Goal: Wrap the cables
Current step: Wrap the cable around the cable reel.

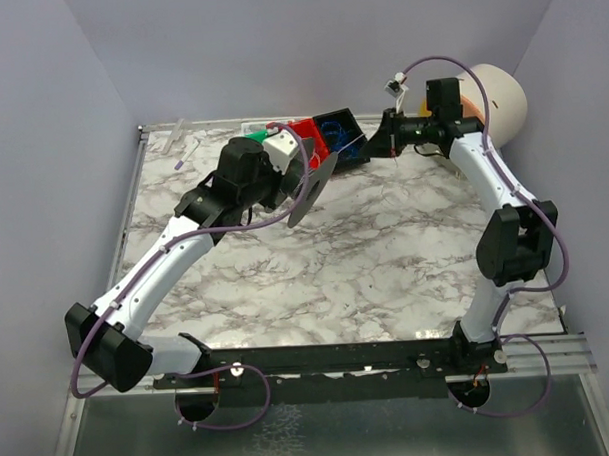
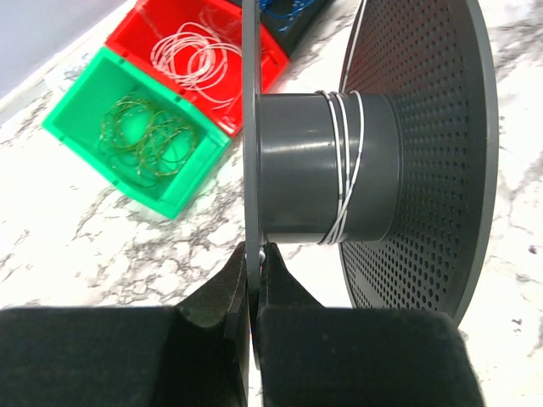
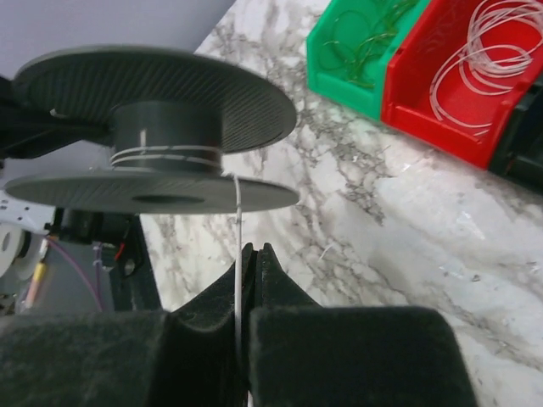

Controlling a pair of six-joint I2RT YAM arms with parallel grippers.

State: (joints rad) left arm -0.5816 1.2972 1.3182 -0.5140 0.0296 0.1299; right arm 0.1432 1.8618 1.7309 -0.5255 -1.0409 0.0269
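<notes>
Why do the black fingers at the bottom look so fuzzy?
Left wrist view: the left gripper sits too close to the lens, so it blurs, while the spool looks sharp. Right wrist view: same for the right gripper; the white cable looks crisp.

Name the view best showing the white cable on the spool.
Left wrist: the white cable wraps the spool large and sharp. Right wrist shows it smaller, plus a strand entering the right gripper. Top external: too small.

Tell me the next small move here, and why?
Probably carry the right pincer around the spool hub for another turn, keeping tension. The white wire it pinches runs straight to the hub, which holds only a few turns, and the left pincer clamps the flange.
</notes>
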